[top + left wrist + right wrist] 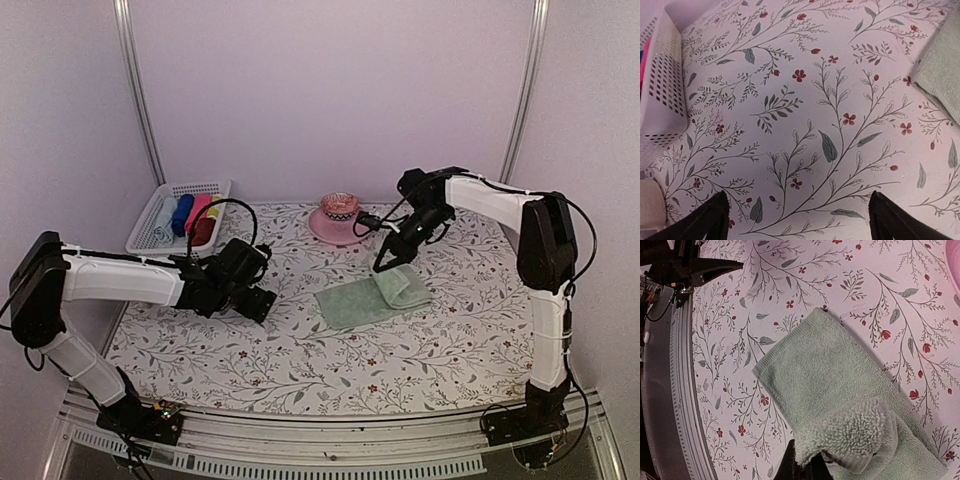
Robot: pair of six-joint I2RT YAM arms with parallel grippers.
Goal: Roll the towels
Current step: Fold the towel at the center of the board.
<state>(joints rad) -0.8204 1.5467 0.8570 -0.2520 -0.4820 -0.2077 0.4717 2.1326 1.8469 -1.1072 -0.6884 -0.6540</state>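
- Pale lilac walls (330,90) with metal corner posts (140,100) close in a table spread with a white floral-printed cover (300,370).
- The right arm (545,250) rises from the near right corner and reaches left and down toward the middle of the table. The right gripper (385,264) has its jaws pinched together on the turned-over end of the green towel.
- The left arm (120,280) lies low across the left side. The left gripper (262,302) hovers over bare cover with its jaws spread wide, holding nothing (the towel's edge shows just at the right margin of its wrist view).
- A white perforated basket (143,228) sits at the far left corner. It holds rolled cloths (182,213) in blue, pink and pale teal, with a dark red towel roll (204,232) at their near right.
- The green towel (355,303), pale sage, lies flat just right of centre, its right end folded back over itself and held up by the right gripper.
- A pink plate (318,228) stands at far centre, bearing a small ribbed cup (339,205).
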